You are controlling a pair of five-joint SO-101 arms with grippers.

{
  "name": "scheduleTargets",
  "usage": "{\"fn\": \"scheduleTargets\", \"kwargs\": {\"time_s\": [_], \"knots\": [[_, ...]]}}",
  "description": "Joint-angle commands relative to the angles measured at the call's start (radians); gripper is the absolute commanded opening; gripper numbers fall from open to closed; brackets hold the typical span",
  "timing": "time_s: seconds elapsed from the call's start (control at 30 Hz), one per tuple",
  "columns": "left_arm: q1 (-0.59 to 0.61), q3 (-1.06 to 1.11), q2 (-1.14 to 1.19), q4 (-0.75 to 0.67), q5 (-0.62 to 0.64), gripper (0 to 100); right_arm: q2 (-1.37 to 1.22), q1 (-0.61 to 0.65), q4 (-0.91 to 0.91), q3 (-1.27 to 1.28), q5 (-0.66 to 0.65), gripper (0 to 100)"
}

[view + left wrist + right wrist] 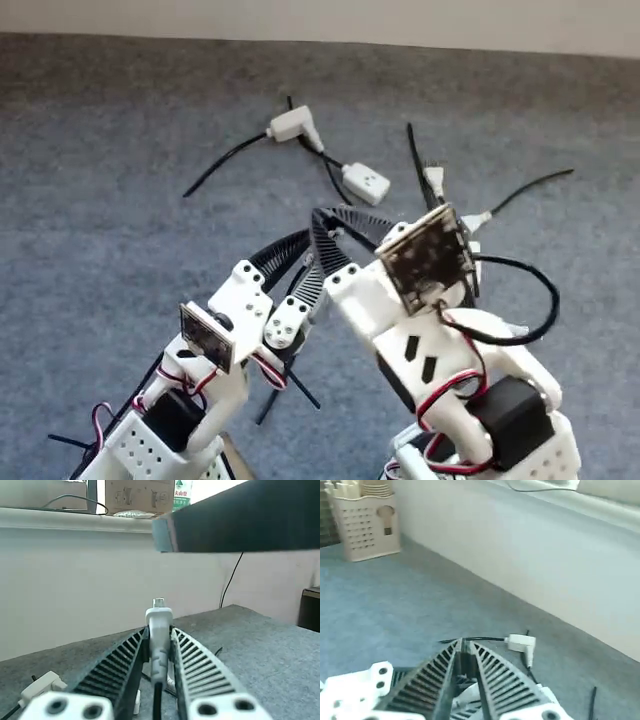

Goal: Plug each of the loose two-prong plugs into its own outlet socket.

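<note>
The two-prong plug [159, 622] stands upright in my left gripper [159, 632], clamped between the two black ribbed fingers [125, 665]. Its prongs point away from my wrist and its cord drops back down between the fingers. The gripper is closed only as far as the plug's body allows. My right gripper [466, 650] is close alongside, its tips almost meeting those of my left one above the grey surface [120, 180]. Its fingers are drawn together to a point, and something dark sits in the narrow gap that I cannot make out. A short way ahead of both grippers, past the tips, a white outlet socket [366, 184] lies on the surface. Farther out beyond it sits a second white outlet socket with a plug [291, 125] already in it, with a black cord [225, 160] trailing off toward my left. To the right of my right gripper, and a little ahead of it, a small white plug [433, 181] lies on a thin dark cord. It is well apart from the socket.
</note>
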State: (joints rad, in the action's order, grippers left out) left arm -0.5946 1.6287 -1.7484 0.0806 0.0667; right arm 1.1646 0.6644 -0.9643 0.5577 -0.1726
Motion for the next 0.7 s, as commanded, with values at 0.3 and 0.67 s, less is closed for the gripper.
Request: {"fn": "scheduleTargets", "kwargs": {"time_s": [0.3, 0.67], "knots": [[-0.001, -0.018, -0.002, 0.000, 0.003, 1, -0.091, -0.294, 0.222, 0.269, -0.028, 0.6], [0.007, -0.019, 0.005, 0.000, 0.006, 1, -0.059, -0.389, 0.147, 0.168, -0.112, 0.6]]}}
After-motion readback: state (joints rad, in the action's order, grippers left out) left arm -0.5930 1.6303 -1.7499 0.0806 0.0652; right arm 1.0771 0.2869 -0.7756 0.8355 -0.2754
